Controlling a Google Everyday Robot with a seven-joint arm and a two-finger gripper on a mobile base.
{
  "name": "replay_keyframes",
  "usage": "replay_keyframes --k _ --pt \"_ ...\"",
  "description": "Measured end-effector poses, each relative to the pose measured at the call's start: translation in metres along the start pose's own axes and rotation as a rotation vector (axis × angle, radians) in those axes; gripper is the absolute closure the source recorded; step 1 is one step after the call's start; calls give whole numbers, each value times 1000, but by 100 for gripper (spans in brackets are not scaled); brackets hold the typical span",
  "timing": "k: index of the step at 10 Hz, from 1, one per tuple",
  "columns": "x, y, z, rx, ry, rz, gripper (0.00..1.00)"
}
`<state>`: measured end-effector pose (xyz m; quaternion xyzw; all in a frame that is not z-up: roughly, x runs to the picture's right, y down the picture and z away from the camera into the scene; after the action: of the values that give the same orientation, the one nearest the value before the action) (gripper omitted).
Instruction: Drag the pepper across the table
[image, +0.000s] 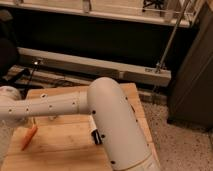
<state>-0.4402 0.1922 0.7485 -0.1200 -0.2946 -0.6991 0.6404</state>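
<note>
The pepper (29, 136), a slim orange chili, lies on the left part of the light wooden table (60, 150), near its left edge. My white arm (55, 105) stretches from the big elbow at centre to the left, passing above and behind the pepper. Its wrist end (7, 97) reaches the left edge of the camera view. The gripper itself hangs below the wrist, mostly hidden, standing open. Nothing touches the pepper.
A white-and-black cylinder (95, 136) stands mid-table, partly hidden behind my elbow (112, 120). A dark cabinet (192, 75) stands to the right on the speckled floor. A long pale rail (95, 65) and cables (25, 77) run behind the table.
</note>
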Motion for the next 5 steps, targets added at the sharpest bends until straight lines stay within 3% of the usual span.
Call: replay_keyframes --k 5 --pt "-7 3 29 -64 -79 12 47"
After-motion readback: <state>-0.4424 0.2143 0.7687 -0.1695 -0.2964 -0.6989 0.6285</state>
